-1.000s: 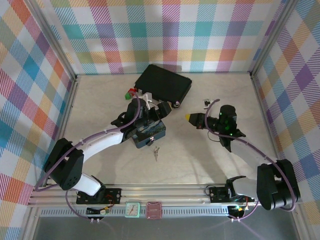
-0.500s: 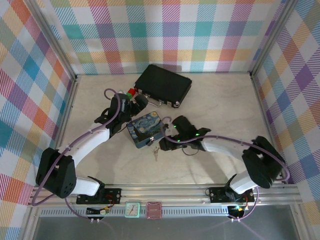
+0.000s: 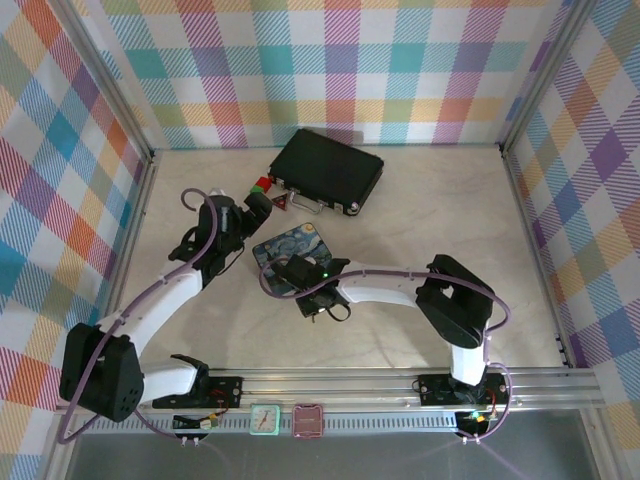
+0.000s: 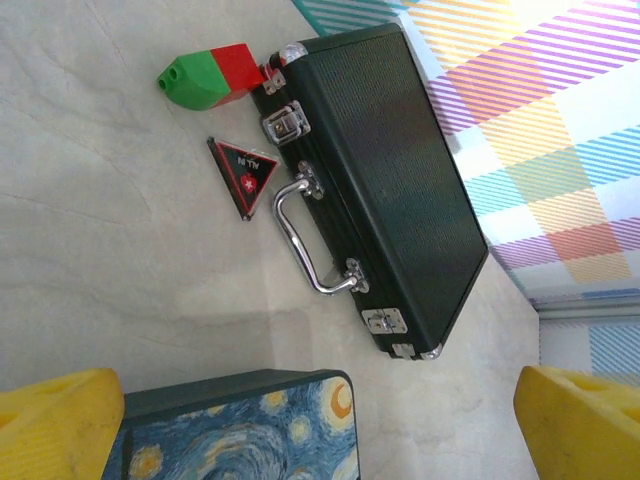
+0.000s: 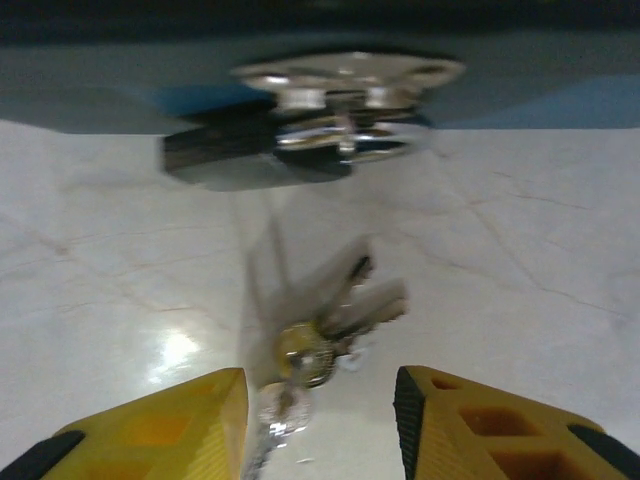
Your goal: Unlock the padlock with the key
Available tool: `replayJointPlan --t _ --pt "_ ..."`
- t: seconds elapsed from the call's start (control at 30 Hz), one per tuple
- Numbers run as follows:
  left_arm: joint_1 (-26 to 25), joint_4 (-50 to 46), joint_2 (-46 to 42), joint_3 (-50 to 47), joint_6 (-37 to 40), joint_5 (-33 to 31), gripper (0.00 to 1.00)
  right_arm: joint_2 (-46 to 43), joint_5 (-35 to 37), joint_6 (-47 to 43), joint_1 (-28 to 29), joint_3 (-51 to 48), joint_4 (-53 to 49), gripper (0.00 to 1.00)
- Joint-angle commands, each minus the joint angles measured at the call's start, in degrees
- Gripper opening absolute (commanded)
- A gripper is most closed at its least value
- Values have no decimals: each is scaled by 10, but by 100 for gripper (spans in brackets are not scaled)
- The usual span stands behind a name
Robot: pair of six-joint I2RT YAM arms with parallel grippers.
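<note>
The key (image 5: 335, 310) lies on the table as part of a small blurred bunch on a ring, between the yellow fingers of my right gripper (image 5: 318, 385). That gripper is open and low in front of the blue starry tin (image 3: 297, 248). The silvery padlock (image 5: 345, 135) hangs on the tin's front wall, just beyond the keys. In the top view my right gripper (image 3: 308, 295) covers the keys. My left gripper (image 3: 255, 212) is wide open with nothing in it, just left of the tin. Its fingers (image 4: 60, 425) are high above the table, beyond the tin's back-left corner (image 4: 250, 425).
A black case (image 3: 328, 170) with a silver handle (image 4: 300, 240) lies behind the tin. A red and green block (image 4: 210, 78) and a small dark triangle (image 4: 245, 172) sit beside it. Plaid walls close in the table on three sides.
My right arm has swung from the right side across to the tin's front and opened over the keys. My left gripper has drawn back off the tin toward the left.
</note>
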Motion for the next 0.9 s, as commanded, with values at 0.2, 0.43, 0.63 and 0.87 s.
replayJointPlan --t 0.2,0.43,0.63,0.87 --pt "7 -14 -37 -23 13 -32 100 34 35 17 1 27 -54 34" --pt "7 17 -25 -19 17 -10 100 11 46 30 -3 7 -46 1" --pt "-1 74 -7 -13 19 51 99 -65 23 59 -34 -66 4 0" --pt "-66 112 30 17 33 70 98 -208 -105 119 -156 -189 122 0"
